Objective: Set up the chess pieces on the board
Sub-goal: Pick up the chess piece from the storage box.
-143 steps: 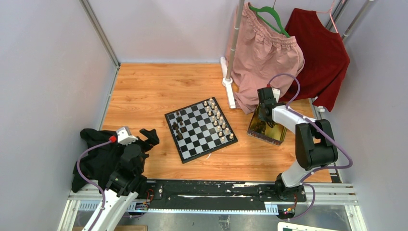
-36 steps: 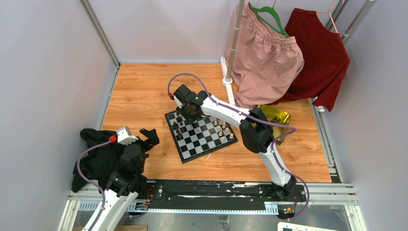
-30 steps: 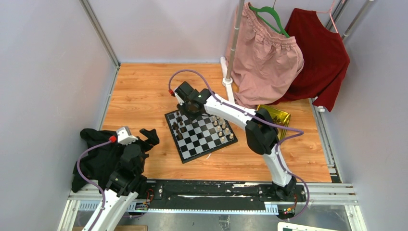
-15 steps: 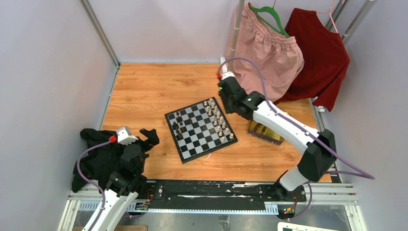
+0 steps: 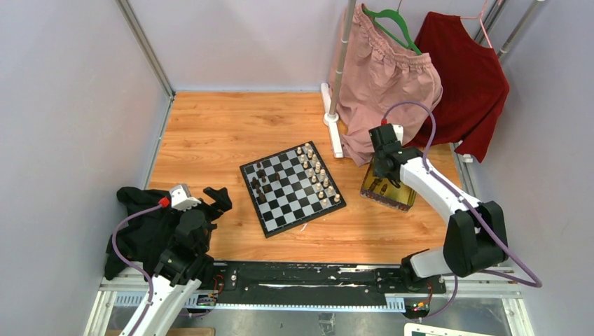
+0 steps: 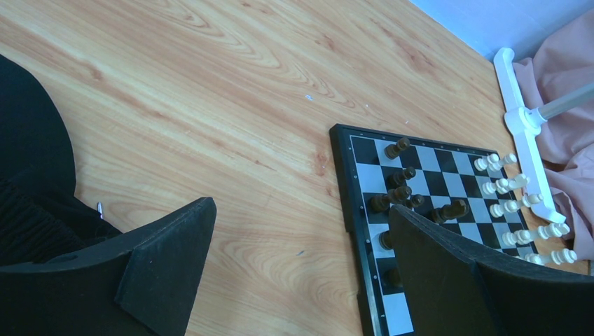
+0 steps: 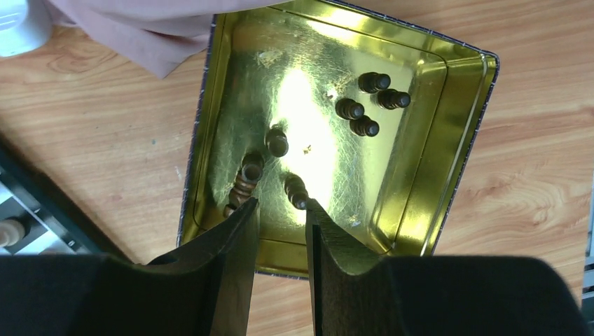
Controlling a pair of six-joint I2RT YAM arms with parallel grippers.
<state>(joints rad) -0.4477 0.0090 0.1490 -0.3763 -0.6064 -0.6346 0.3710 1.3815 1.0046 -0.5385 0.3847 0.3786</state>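
The board [image 5: 292, 189] lies mid-table with several dark chess pieces [image 5: 261, 183] on its left side and cream pieces along its right. My right gripper [image 5: 382, 166] hangs over the gold tray [image 5: 389, 192]. In the right wrist view its jaws [image 7: 281, 203] stand a little apart with nothing between them, just above the tray's near wall [image 7: 329, 252]. Several dark pieces [image 7: 364, 105] lie loose in the tray, one [image 7: 296, 190] close to the fingertips. My left gripper [image 5: 217, 198] is wide open and empty left of the board [image 6: 343, 175], its jaws [image 6: 301, 207] above bare wood.
A clothes stand with a white foot [image 5: 330, 119] holds pink shorts [image 5: 392, 84] and a red top [image 5: 466, 77] at the back right; the pink hem [image 7: 140, 28] hangs over the tray's far corner. Black cloth [image 5: 140, 227] lies under the left arm.
My right arm has swung from the board's far left corner back to the right and now sits over the gold tray. The left arm has not moved.
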